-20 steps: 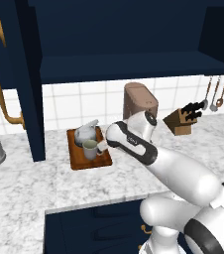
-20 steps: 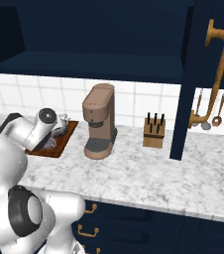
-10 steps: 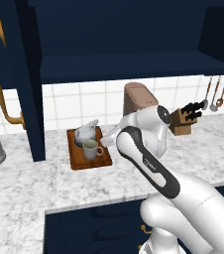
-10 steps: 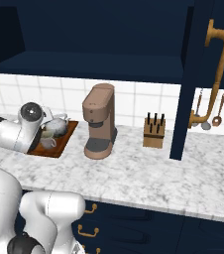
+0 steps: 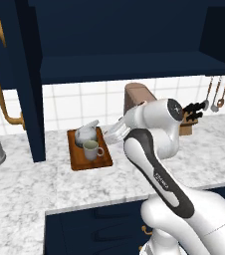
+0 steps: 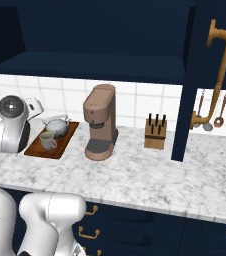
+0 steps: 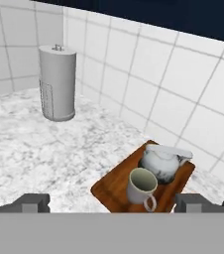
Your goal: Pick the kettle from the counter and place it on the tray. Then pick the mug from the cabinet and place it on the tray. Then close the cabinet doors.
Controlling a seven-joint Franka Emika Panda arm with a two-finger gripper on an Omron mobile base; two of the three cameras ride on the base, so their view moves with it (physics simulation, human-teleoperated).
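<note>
Jaws spread wide and empty, above the table beside the tray point(image 5: 88, 160).
Kettle point(image 7: 161, 162) and mug point(image 7: 142, 187) stand touching on the tray (mug nearer its front edge); cabinet doors point(image 6: 187, 80) open.

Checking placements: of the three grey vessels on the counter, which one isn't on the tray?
The tall ribbed canister, standing alone on the counter. The kettle and mug both sit on the tray.

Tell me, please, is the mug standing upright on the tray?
Upright: the mug stands on the tray, open mouth facing up, beside the kettle.
</note>
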